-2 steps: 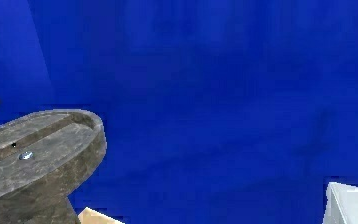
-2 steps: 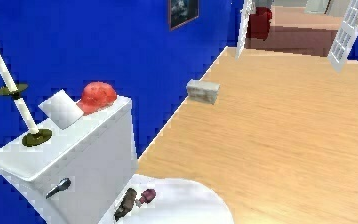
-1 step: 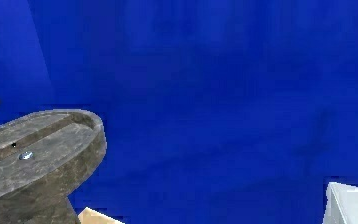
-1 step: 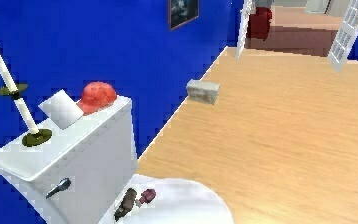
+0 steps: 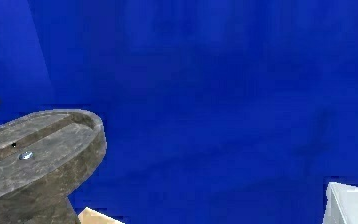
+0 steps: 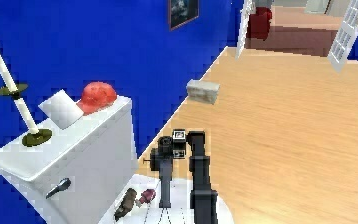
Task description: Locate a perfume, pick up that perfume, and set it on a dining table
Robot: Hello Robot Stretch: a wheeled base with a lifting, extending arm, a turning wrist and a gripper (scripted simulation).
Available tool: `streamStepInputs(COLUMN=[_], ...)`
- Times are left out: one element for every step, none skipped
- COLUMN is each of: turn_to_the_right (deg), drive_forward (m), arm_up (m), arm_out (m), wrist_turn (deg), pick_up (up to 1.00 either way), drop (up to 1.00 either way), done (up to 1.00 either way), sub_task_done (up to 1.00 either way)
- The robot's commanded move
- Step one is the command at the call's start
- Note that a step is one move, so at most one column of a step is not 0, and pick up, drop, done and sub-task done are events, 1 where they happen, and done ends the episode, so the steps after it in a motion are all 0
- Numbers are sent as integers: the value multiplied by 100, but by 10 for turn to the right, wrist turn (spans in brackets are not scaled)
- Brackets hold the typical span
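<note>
Prob perfume pick-up stage; dining table drop left for u.
Pincer (image 6: 165,195) by white tank (image 6: 87,150): can't tell grip or load.

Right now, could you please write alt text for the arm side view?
The robot's dark arm and gripper stand beside a white toilet tank bearing a candle and a red object. Near its base lie small objects.

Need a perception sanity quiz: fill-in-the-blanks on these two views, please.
1. The dark-framed picture hangs on a ___ wall.
2. The small grey box lies on the light ___ floor.
3. A tall, thin white ___ stands on the white boxy tank with the silver lever.
Missing words: blue; wooden; candle.
</note>
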Motion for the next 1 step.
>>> streamStepInputs(turn_to_the_right=[0], drive_forward=[0], arm_up=[0], arm_out=[0], wrist_turn=[450], pick_up=[0], drop=[0], done=[0], sub_task_done=[0])
